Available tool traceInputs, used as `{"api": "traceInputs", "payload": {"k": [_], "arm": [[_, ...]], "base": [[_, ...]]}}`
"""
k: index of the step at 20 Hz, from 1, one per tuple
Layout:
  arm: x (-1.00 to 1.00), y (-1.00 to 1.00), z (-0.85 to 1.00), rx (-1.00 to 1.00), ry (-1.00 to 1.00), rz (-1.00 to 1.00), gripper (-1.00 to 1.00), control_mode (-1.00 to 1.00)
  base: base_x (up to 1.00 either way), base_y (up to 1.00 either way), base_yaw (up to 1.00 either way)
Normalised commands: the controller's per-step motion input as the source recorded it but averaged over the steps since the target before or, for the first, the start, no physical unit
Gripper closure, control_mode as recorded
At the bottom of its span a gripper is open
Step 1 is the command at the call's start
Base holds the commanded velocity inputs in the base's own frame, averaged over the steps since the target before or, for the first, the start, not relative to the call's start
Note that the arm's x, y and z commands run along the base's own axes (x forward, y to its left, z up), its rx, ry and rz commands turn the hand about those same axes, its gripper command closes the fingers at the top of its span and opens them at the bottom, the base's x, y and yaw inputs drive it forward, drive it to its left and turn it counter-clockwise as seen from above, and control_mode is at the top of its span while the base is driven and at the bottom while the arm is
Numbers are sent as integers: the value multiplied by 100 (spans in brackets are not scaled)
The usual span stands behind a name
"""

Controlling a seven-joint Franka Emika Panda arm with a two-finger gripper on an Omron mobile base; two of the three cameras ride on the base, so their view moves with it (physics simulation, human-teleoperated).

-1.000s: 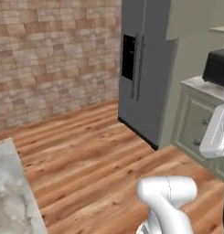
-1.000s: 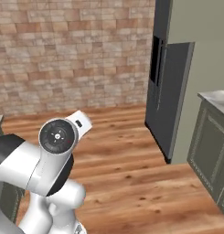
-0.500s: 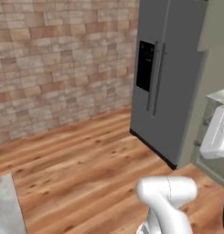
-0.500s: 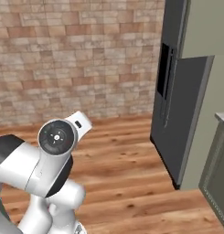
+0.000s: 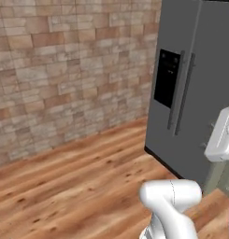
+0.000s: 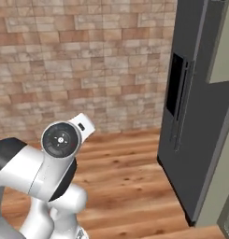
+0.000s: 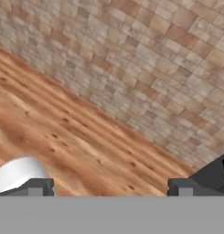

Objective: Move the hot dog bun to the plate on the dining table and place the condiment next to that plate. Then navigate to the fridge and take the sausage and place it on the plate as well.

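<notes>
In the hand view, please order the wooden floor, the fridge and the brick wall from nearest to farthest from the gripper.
1. Wooden floor: just ahead of the open gripper, lower left.
2. Fridge: dark corner at lower right; too close to call against the floor.
3. Brick wall: behind both, across the top.

A broad stretch of bare brown wooden plank floor (image 5: 78, 186) lies open ahead, bounded at the back by a tan brick wall (image 5: 69, 70). On the right the tall grey fridge (image 5: 195, 93) stands with its doors closed, black dispenser panel (image 5: 166, 78) and vertical handles facing the open floor.
</notes>
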Motion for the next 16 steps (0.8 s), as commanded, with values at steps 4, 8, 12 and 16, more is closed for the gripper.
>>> {"api": "traceInputs", "payload": {"k": [4, 8, 12, 16], "arm": [[0, 0, 0, 0, 0, 0, -100, 100], [0, 0, 0, 0, 0, 0, -100, 100], [0, 0, 0, 0, 0, 0, -100, 100], [0, 0, 0, 0, 0, 0, -100, 100]], "base": [[94, 28, -30], [62, 27, -50], [49, 35, -59], [40, 47, -62]]}}
